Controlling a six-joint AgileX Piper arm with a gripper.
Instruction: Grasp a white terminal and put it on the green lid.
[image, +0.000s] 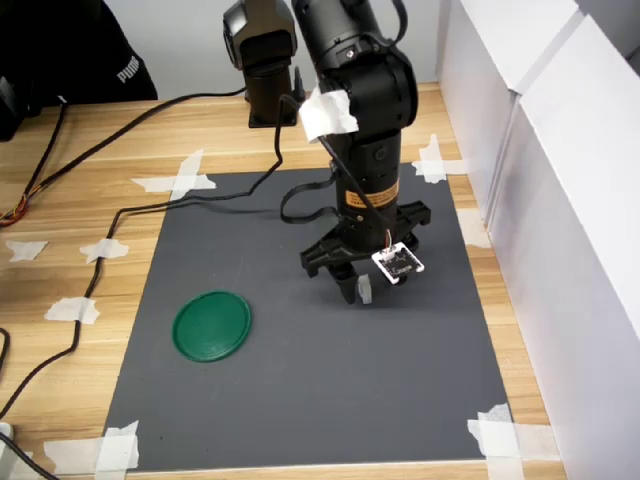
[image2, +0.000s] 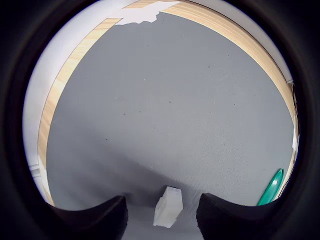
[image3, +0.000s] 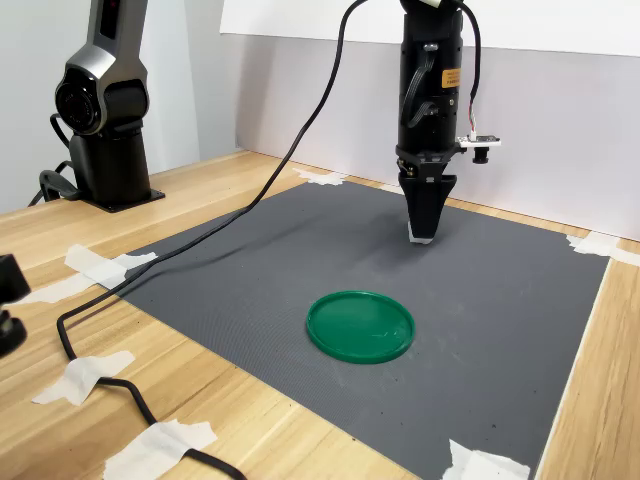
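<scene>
The tiny white rigid plastic terminal block (image2: 168, 206) sits between the black gripper's (image2: 162, 215) wide-open fingers, not yet pinched; light, slippery. The flat round dark-green plastic lid (image: 211, 325) lies at eight o'clock on the grey mat (image: 330, 400).
</scene>
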